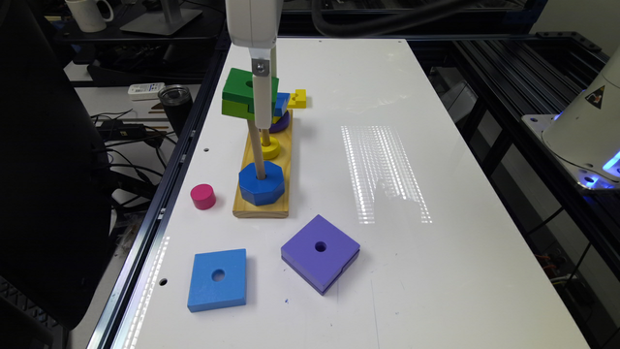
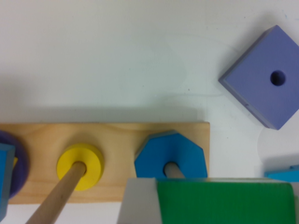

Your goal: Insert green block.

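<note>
White table (image 1: pixel 460 271), black frame (image 1: pixel 508 97), cluttered side desk (image 1: pixel 121 111)

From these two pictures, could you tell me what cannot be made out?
- Green block hole against the peg tip: exterior view, hidden by the pincer.
- Green block: wrist view, cut off by the edge.
- Purple piece on the far peg: exterior view, mostly hidden.

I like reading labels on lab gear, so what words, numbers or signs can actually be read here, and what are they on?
No words or numbers are readable.
Warning triangle, black symbol on an orange-yellow ground: on the white robot base; symbol too small to make out.
White remote-like device beside the dark tumbler: any markings are too blurred to read.
The white mug, the green block and the other blocks show no text.
</note>
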`<state>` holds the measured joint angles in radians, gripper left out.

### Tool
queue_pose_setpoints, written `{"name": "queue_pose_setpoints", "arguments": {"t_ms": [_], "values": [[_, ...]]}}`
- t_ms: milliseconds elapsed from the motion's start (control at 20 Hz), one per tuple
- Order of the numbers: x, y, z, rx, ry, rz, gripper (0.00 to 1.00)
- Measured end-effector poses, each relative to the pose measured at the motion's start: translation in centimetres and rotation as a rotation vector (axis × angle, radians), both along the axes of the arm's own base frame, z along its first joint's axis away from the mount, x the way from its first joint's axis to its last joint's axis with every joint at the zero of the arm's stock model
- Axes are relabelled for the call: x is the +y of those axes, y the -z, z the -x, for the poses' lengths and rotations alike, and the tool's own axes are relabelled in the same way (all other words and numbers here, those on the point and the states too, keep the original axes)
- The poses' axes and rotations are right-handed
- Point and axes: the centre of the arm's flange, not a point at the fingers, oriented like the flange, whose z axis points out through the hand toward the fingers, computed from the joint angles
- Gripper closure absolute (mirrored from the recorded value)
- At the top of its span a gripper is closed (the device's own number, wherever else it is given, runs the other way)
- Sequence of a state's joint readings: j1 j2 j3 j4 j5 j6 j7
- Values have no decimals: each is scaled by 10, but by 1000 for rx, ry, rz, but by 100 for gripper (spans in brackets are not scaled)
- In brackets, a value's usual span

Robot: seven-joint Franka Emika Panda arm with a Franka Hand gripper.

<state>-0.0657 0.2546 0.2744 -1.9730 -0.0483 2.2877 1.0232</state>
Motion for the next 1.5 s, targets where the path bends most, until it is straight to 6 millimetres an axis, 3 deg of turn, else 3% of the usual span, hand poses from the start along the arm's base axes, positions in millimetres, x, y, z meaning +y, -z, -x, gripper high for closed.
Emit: {"name": "queue_pose_setpoints", "arguments": {"t_ms": [350,1500], "values": [[-1,10,-2,1,1,-4,100],[-1,13,-3,0,1,-6,100]]}}
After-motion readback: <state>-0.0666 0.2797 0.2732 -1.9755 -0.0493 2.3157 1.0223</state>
